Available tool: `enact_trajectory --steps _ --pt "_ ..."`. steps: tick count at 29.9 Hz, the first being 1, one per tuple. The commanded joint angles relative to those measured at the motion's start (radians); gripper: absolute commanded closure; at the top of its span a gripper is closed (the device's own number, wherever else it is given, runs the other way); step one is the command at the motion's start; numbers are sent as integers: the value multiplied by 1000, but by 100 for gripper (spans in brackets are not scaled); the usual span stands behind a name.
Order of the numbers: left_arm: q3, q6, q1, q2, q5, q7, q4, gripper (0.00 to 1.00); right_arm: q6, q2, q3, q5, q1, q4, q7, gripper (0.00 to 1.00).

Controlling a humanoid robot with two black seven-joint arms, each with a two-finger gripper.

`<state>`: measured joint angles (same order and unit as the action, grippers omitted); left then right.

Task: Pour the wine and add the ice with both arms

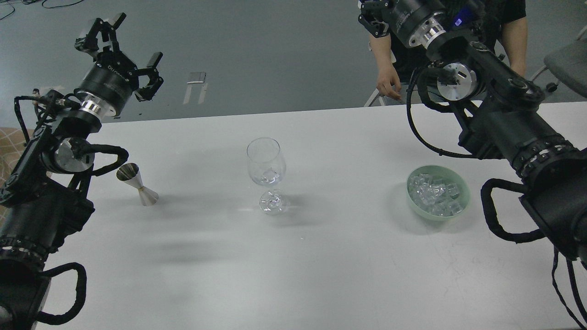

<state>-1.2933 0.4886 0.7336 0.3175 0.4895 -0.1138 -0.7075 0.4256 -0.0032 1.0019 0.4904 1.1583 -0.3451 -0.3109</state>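
Note:
A clear stemmed wine glass (266, 167) stands upright mid-table with one ice cube (270, 175) in its bowl. A heap of ice (434, 193) fills a pale green bowl (464, 195) to the right. My left arm (69, 151) rises at the far left; its left gripper (136, 40) is open and empty, high above the table's far left edge. My right arm (500, 119) reaches up and back from the right. The right gripper (370, 14) is at the top edge, partly cut off, well away from glass and bowl.
A steel double-cone jigger (136, 184) stands left of the glass, close to my left arm. A person sits behind the table's far edge, one hand (389, 85) hanging just below my right gripper. A grey chair (566, 64) is at far right. The white table (321, 256) fills the foreground.

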Motion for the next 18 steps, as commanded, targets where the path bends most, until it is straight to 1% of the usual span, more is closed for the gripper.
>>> enact_trajectory --steps 1,5,8,13,18 --pt "0 0 6 -32 -123 17 28 2 -1 3 1 -64 -11 2 -2 0" --pt "-12 0 15 -58 -221 57 71 2 -1 3 47 -69 -38 0 -2 0" --pt "-1 0 17 -70 -244 66 86 2 5 3 64 -69 -57 -2 -2 0" --pt "12 0 56 -103 -235 68 115 2 1 3 136 -70 -77 0 -2 0" --pt "129 0 156 -143 -242 52 221 2 1 3 153 -69 -80 6 -2 0"
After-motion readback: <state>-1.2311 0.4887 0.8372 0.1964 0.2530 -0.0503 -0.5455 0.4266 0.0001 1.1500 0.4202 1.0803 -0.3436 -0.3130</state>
